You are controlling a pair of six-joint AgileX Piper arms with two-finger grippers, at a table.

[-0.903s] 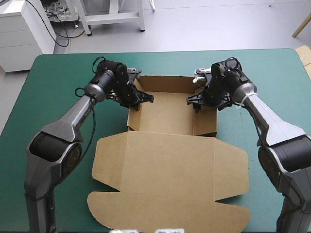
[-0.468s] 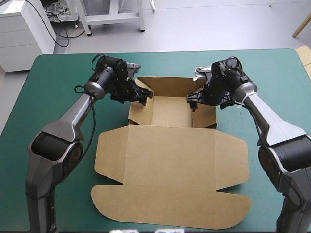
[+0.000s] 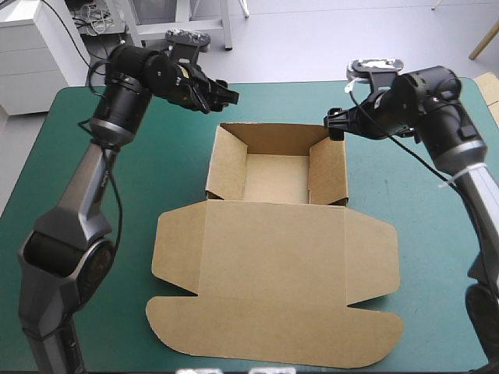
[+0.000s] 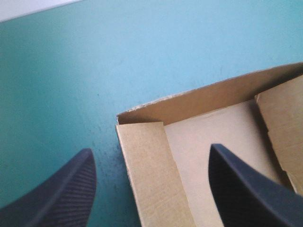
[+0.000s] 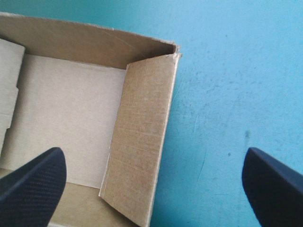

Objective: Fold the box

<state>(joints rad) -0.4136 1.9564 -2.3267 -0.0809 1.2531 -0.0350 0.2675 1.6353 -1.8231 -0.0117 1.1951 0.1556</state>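
Lifted clear of the brown cardboard box (image 3: 273, 257), the black-finned left gripper (image 3: 221, 97) and right gripper (image 3: 334, 125) hang released over its far corners, the right gripper nearer

Bright, even light; soft shadow lies within the walls of the box (image 3: 274, 178).

A brown board box (image 3: 274, 234) lies near the middle of the teal-green table (image 3: 437, 179), opened out as a tray with its lid flat. The tray sits toward the far edge, its 4 walls raised around a bare floor. The lid stretches from the tray's front wall toward the near edge, with 2 side flaps and a rounded front flap spread flat.
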